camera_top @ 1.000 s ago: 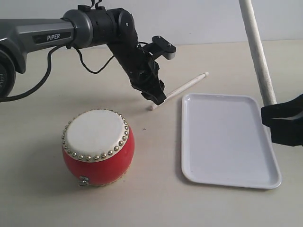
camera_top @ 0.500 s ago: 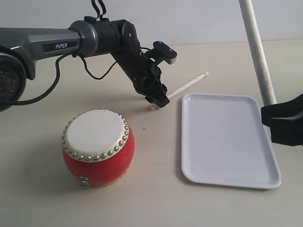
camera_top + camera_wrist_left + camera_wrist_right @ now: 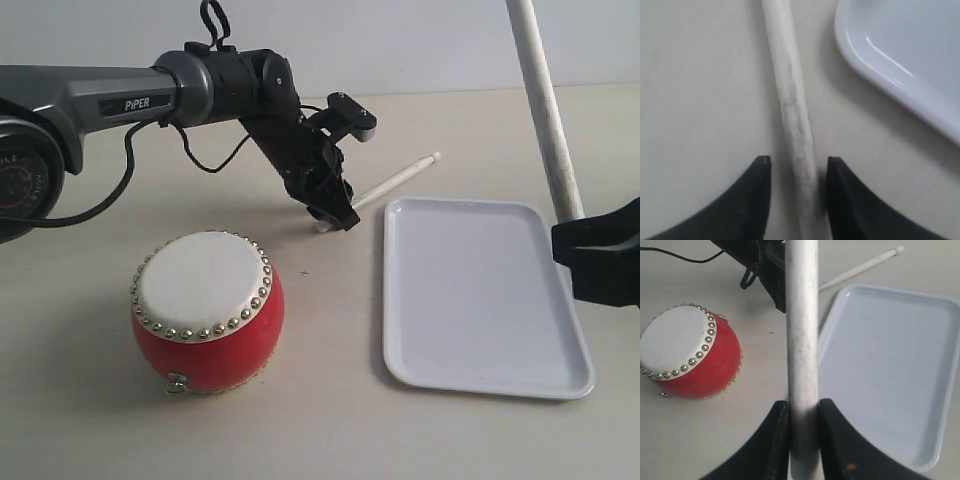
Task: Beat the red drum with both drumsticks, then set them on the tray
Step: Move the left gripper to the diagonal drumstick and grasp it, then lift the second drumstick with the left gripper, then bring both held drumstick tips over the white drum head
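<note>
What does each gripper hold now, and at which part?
The right gripper grips one drumstick near its lower end. The left gripper holds nothing yet: open, it straddles the other drumstick near its plain end.

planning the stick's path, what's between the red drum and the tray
Only bare tabletop, apart from a tiny dark mark; the exterior view shows this, between red drum and tray.

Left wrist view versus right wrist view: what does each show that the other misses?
Only the left wrist view: the left claw open astride the lying stick, not yet closed on it. Only the right wrist view: the drum, the right claw shut on the held stick, and most of the tray. Both: the lying stick and at least a corner of the tray.
</note>
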### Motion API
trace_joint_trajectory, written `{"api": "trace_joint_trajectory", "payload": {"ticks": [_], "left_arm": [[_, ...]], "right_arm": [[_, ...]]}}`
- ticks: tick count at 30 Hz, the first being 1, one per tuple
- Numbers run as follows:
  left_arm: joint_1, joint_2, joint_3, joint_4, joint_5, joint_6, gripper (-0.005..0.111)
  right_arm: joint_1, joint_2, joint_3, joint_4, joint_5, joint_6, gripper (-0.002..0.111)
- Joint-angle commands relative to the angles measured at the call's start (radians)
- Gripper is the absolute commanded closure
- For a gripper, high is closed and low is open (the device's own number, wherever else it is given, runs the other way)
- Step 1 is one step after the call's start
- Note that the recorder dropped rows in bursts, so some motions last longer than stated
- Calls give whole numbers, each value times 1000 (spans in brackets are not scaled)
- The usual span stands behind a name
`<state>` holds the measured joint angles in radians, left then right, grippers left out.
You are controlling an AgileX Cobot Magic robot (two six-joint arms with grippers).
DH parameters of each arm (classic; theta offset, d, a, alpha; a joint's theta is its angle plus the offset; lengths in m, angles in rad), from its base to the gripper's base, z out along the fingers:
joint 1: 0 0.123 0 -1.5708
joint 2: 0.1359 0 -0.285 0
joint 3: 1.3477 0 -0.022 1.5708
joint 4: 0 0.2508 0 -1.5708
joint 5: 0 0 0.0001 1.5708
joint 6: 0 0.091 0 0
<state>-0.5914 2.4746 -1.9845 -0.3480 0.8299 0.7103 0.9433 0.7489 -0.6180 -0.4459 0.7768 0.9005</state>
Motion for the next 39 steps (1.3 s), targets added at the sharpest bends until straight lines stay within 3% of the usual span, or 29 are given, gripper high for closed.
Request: {"api": "trace_joint_trajectory", "payload": {"ticks": [1, 3, 11, 15, 20, 23, 26, 32, 33, 36, 39], "left_arm": [[-2, 12, 1, 4, 50, -5, 95], [5, 6, -1, 0, 50, -13, 107], [48, -118, -54, 24, 55, -122, 107], [96, -210, -50, 53, 128, -221, 107], [156, -369, 61, 53, 223, -273, 107], [182, -502, 222, 70, 217, -305, 107], [225, -680, 470, 70, 104, -328, 107], [292, -1179, 1051, 51, -182, -392, 107], [292, -1352, 1183, 85, -200, -424, 107], [292, -1605, 1297, 173, -28, -515, 107], [292, -1808, 1311, 348, 313, -659, 107]], "right_arm": [[-2, -4, 5, -16, -13, 2, 108], [-2, -4, 5, -13, -13, 7, 108], [-2, -4, 5, -65, 4, 49, 108], [-2, -4, -22, -104, 59, 58, 108], [-2, -2, -104, -159, 146, 36, 108], [-2, 23, -151, -169, 207, -20, 108], [-2, 71, -165, -116, 226, -109, 108], [-2, 210, -165, 154, 227, -411, 108], [-2, 254, -165, 213, 231, -490, 108], [-2, 338, -165, 308, 237, -613, 108], [-2, 454, -169, 419, 216, -724, 108]]}}
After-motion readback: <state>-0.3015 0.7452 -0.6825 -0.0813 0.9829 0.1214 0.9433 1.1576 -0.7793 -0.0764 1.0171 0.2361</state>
